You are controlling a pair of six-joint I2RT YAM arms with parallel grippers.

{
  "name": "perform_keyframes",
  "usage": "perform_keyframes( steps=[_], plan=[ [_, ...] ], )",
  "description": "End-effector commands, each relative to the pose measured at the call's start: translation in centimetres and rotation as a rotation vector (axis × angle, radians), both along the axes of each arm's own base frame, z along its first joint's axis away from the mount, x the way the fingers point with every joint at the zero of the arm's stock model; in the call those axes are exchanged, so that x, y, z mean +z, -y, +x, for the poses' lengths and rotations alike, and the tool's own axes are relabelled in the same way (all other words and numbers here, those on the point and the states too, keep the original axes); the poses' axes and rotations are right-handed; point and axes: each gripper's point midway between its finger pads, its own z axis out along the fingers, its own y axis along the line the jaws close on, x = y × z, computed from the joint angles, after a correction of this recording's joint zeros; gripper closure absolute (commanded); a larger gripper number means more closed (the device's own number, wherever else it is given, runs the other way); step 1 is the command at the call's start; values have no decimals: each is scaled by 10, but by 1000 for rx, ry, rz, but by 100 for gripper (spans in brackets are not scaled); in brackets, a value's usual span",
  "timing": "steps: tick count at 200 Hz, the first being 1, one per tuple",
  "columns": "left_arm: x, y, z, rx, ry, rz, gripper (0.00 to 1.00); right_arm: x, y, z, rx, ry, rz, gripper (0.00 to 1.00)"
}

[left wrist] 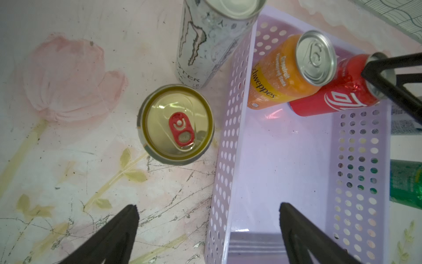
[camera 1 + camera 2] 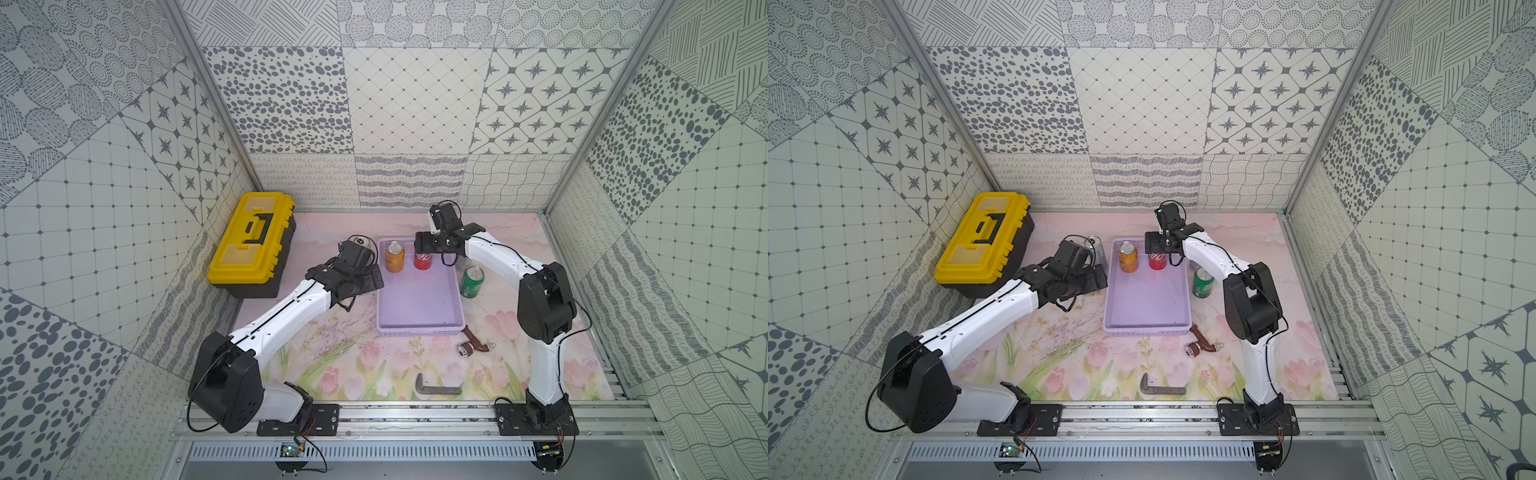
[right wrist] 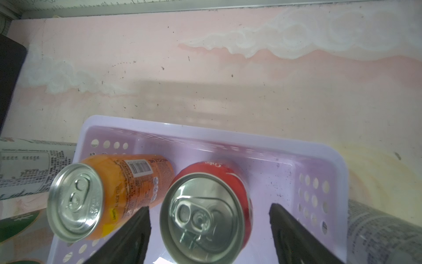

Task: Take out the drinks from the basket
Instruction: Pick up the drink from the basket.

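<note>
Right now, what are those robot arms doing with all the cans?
They are taking drinks out of the lavender basket. The right hand is open around the upright red can, not gripping it yet. The orange can stands beside it, also inside. The left hand hovers open and empty over the basket's side wall. Four cans are already out: a gold-topped can and a silver-white can on one side, a bright green can and a second silver can on the other.
</note>
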Motion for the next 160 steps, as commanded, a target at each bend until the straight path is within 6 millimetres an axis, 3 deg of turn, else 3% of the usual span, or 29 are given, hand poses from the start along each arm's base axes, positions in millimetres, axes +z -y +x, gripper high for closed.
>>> perform_keyframes(
  steps=[1, 48, 92, 160],
  plan=[
    [1, 2, 2, -7, 10, -4, 0, 1, -7, 6, 22, 12, 6, 15],
    [-3, 3, 2, -8, -3, -3, 0, -12, -12, 6, 39, -12, 5, 16],
    [-6, 3, 2, -6, -9, -2, 0, -17, -15, 4, 53, -21, -1, 24],
    [-7, 3, 1, -8, -9, -2, 0, -5, -21, -1, 76, 14, -18, 32]
  ],
)
